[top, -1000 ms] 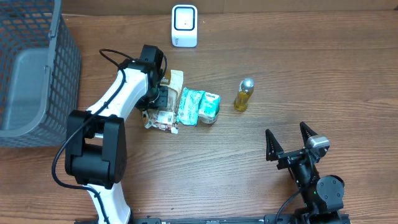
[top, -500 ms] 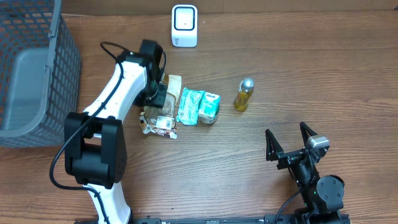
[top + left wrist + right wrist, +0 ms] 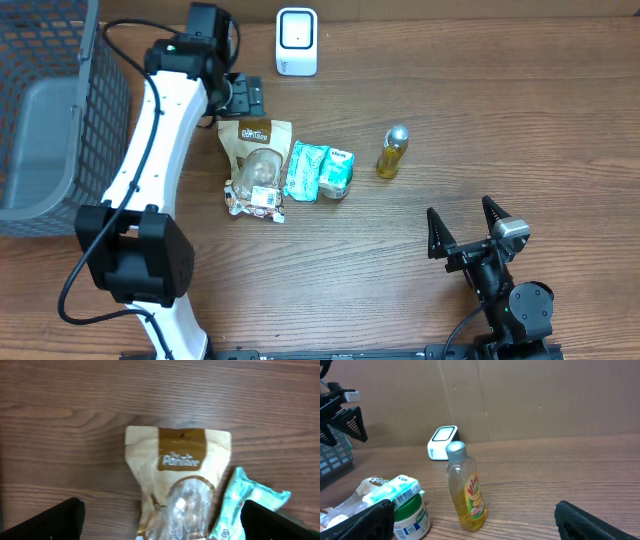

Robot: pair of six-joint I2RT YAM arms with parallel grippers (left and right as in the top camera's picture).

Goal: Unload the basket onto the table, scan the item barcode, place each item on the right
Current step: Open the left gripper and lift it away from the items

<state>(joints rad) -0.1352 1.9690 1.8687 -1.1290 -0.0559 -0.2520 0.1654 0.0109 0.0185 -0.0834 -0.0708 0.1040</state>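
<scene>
Overhead, the wooden table (image 3: 560, 120) fills the frame. A grey mesh basket (image 3: 100, 90) stands at its left edge, cut off by the frame. The white left arm (image 3: 150, 150) runs up beside the basket. The left gripper (image 3: 243, 96) hangs between the basket and the scanner (image 3: 297, 40), which stands near the far edge. Its jaws are spread and hold nothing.

The right gripper (image 3: 461, 215) sits near the near edge, its jaws likewise apart and unloaded. Bare wood separates it from the objects.

The brown pouch (image 3: 258, 160) lies flat on the table, just below the left gripper and free of it. A teal packet (image 3: 305, 170) touches the pouch's right side. A green-lidded tub (image 3: 338, 172) sits against the packet. A yellow bottle (image 3: 392, 152) stands upright, apart to the right.

The left wrist view best resolves the white lettering on the pouch's brown band. It shows both fingertips at the lower corners, with the pouch between them. Only the right wrist view shows the cardboard wall (image 3: 545, 395) behind the table and the bottle's label.
</scene>
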